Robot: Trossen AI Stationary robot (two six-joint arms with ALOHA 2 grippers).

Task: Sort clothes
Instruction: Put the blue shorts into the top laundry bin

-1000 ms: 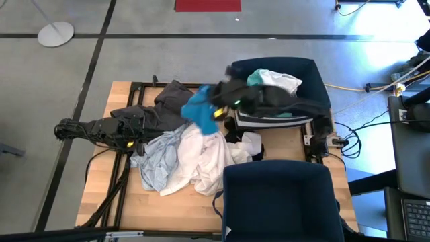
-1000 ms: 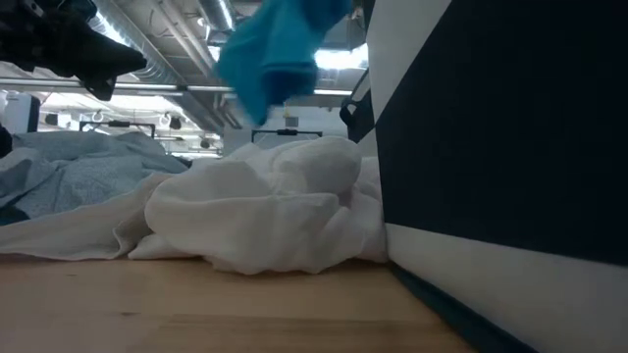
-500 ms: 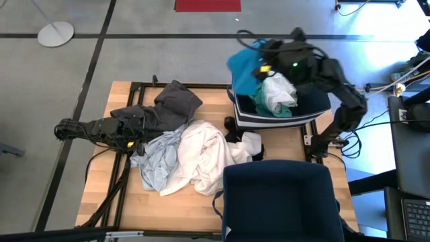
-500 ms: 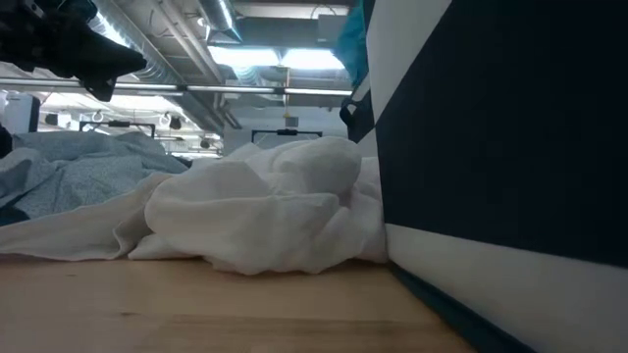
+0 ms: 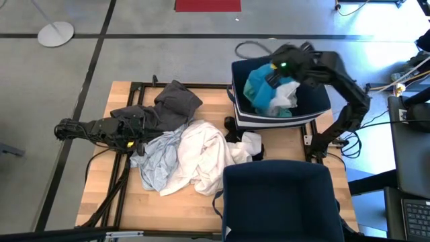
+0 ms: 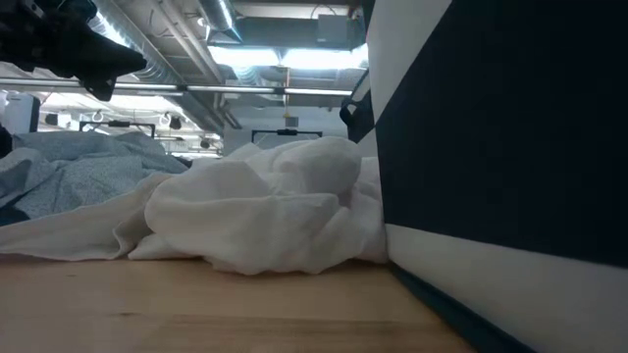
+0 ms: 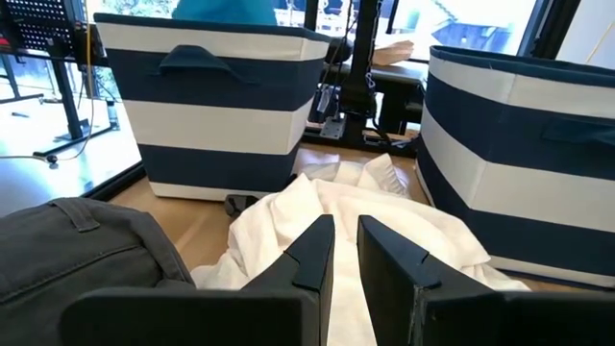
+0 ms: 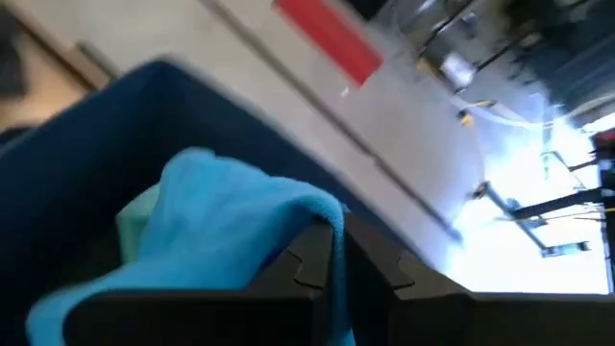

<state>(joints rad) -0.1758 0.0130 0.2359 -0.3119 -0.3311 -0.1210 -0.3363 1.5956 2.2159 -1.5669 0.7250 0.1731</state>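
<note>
Right end effector pinching a turquoise garment above the far bin, left arm resting low on the table.

The light wooden table point(image 5: 101, 195) carries two navy blue fabric bins with white stripes: the near bin point(image 5: 279, 198) at the front edge and the far bin point(image 5: 316, 101) at the back right. A crumpled white fabric garment point(image 5: 211, 158) lies mid-table, touching a pale grey-blue garment point(image 5: 156, 165) on its left, with a dark grey garment point(image 5: 176, 101) behind them. The right end effector point(image 8: 336, 258) is pressed together on the turquoise fabric garment point(image 5: 259, 87), which hangs into the far bin onto a white garment point(image 5: 285, 97) already inside. The left end effector point(image 7: 344, 252) sits left of the white garment with its fingers nearly together, holding nothing.
</note>
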